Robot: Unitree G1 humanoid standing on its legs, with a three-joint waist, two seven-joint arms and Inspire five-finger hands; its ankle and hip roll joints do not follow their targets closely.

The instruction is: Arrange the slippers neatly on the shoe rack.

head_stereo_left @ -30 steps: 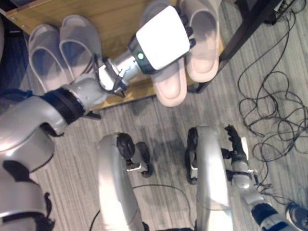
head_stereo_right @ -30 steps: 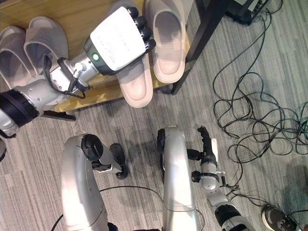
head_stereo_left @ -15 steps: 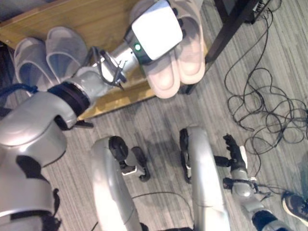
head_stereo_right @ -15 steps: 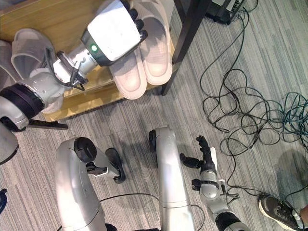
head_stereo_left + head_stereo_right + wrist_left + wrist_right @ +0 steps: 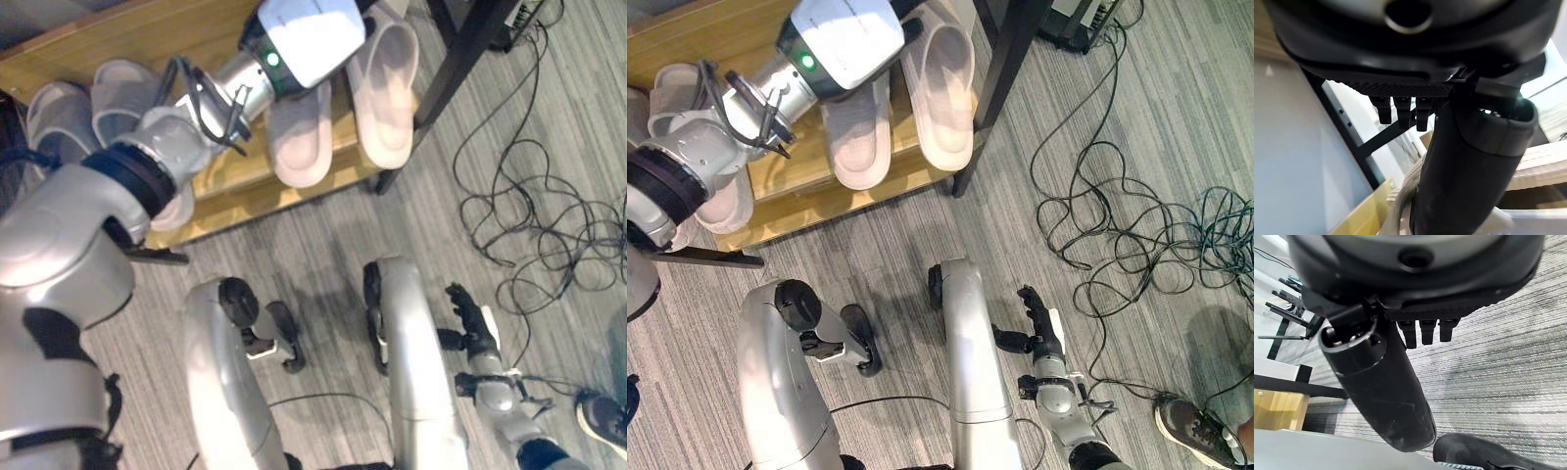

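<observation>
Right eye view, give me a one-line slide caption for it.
Left hand over a pale slipper on the wooden shoe rack, beside its mate; right hand hangs low.

left hand (image 5: 304,34) over slipper (image 5: 299,137), grey pair (image 5: 69,117) partly behind left arm

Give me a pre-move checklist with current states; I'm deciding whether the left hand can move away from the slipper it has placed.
1. Left hand over the pale beige foam slipper on the wooden shoe rack: ok.
2. Left hand's grasp on that slipper: released, fingers open.
3. Slipper fully on the shelf: ok, its near end is within the front edge.
4. Aligned with the matching beige slipper beside it: not ok, the two ends are uneven.
5. Grey slipper pair at the rack's left end: ok, on the shelf.
6. Right hand low by the carpet, fingers relaxed, holding nothing: ok.
</observation>
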